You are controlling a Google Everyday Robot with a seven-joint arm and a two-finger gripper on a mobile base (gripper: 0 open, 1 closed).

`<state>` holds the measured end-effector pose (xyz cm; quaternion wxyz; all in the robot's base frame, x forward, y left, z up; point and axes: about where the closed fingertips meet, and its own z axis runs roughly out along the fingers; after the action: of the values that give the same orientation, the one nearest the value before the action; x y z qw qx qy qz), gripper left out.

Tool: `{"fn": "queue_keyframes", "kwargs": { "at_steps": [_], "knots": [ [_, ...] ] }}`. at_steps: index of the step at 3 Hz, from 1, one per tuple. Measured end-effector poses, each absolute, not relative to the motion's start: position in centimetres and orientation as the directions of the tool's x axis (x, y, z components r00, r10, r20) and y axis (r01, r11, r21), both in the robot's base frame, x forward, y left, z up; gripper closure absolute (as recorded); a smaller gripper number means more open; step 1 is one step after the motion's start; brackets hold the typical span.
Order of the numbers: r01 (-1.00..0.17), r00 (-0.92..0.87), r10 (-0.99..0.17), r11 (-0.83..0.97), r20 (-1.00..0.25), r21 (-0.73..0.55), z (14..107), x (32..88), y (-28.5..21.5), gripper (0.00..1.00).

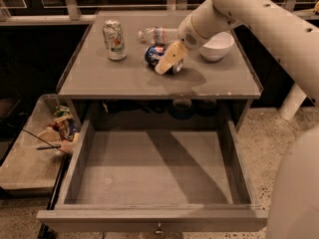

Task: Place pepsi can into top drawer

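Observation:
The pepsi can [152,54] lies on its side on the grey table top [114,78], near the middle back. My gripper [167,60] hangs from the white arm and sits right over the can's right half, covering part of it. I cannot see whether it touches the can. The top drawer [149,216] is pulled wide open below the table top, with a flat grey bottom and a small metal knob [158,228] on its front.
A green-and-white can [114,40] stands at the back left of the table top. A clear plastic bottle [157,35] lies behind the pepsi can. A white bowl [216,46] sits at the right. A low tray [25,168] with clutter is on the left.

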<state>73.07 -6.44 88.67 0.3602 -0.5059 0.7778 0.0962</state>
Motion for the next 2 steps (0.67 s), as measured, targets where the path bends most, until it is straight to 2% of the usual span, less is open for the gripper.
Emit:
{"fn": "queue_keyframes", "kwargs": {
  "at_steps": [2],
  "knots": [
    [-0.866,-0.275,-0.701,0.478,-0.658,-0.147,85.2,74.5,-3.8,0.00]
  ]
}}
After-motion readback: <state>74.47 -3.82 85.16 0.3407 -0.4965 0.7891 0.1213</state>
